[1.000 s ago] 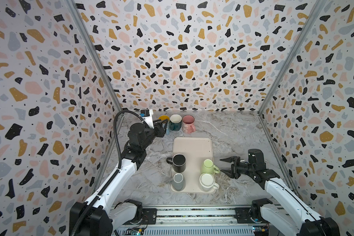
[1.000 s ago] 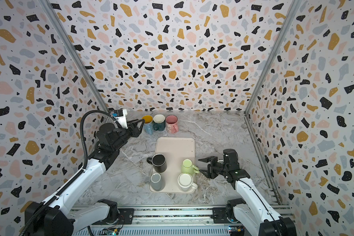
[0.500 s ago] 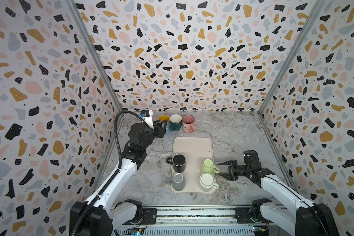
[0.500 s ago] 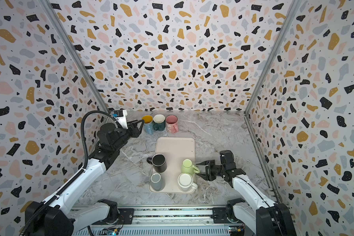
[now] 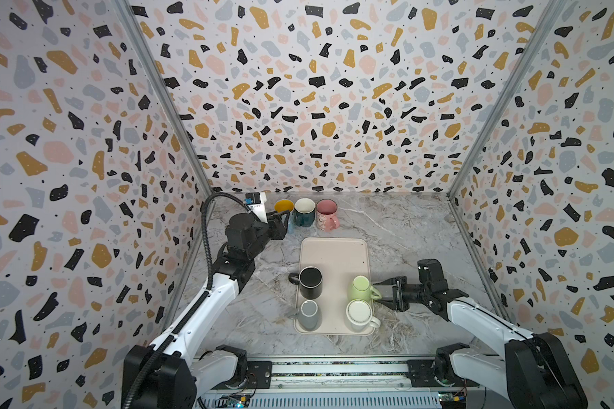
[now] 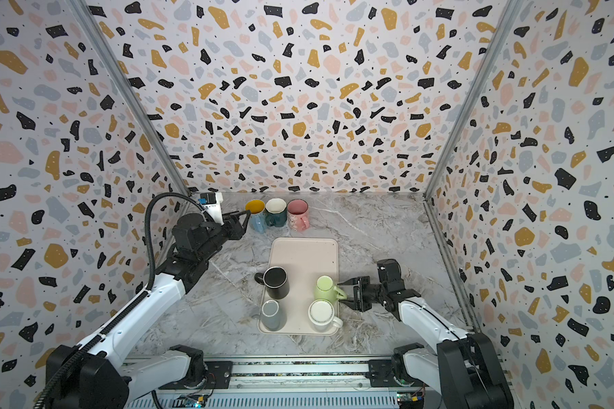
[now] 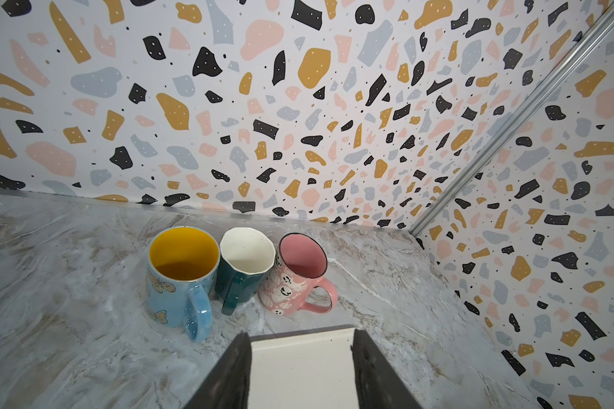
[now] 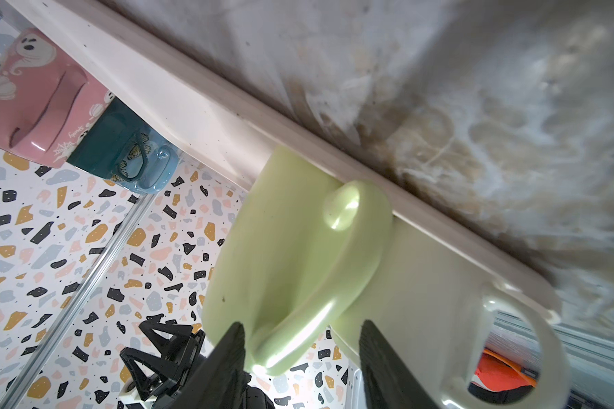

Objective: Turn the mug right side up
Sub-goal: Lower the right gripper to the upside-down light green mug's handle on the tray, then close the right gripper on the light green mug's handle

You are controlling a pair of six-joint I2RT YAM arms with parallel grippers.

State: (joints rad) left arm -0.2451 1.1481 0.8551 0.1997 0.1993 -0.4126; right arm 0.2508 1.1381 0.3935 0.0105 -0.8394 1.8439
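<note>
A pale green mug [image 5: 361, 287] [image 6: 325, 287] [image 8: 280, 248] stands upside down on the beige tray [image 5: 335, 255] [image 6: 305, 253], its handle [image 8: 319, 283] pointing right. My right gripper [image 5: 381, 294] [image 6: 344, 294] [image 8: 302, 325] is low at the tray's right edge. It is open, with the handle between its fingers and a gap left on one side. My left gripper [image 5: 285, 220] [image 6: 246, 221] [image 7: 302, 336] hovers open and holds nothing, above the table just in front of the blue mug [image 5: 284, 207] [image 7: 181, 279].
Black [image 5: 311, 281], grey [image 5: 309, 313] and cream [image 5: 359, 313] mugs also stand inverted on the tray; the cream one touches the green mug's near side. Teal [image 5: 304, 211] and pink [image 5: 327, 214] mugs stand upright beside the blue one by the back wall.
My right gripper has moved left to the green mug, so the handle now lies between its fingers, and its jaws have narrowed a little. The left arm has stayed put.
</note>
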